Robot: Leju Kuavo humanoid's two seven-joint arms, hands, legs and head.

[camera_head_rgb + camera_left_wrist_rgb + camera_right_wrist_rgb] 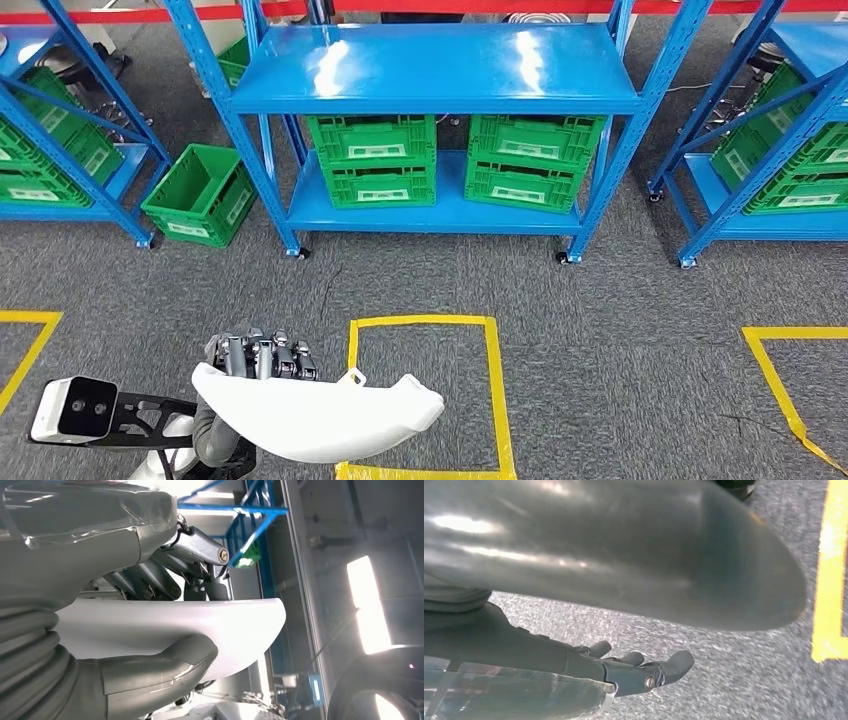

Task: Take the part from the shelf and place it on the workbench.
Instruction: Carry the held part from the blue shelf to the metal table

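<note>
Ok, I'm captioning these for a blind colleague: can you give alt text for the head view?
The left robot hand holds a long curved white part low over grey carpet marked with yellow tape squares. Ahead stands a blue shelf with green crates on its lower level.

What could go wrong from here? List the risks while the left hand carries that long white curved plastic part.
1. The left hand grips the long white curved plastic part near one end, so most of it juts out unsupported; it may tilt or slip.
2. In the left wrist view, thumb and fingers clamp a smooth glossy surface, which may slide.
3. The right hand hangs empty over the grey carpet, so it probably could not catch a drop.
</note>
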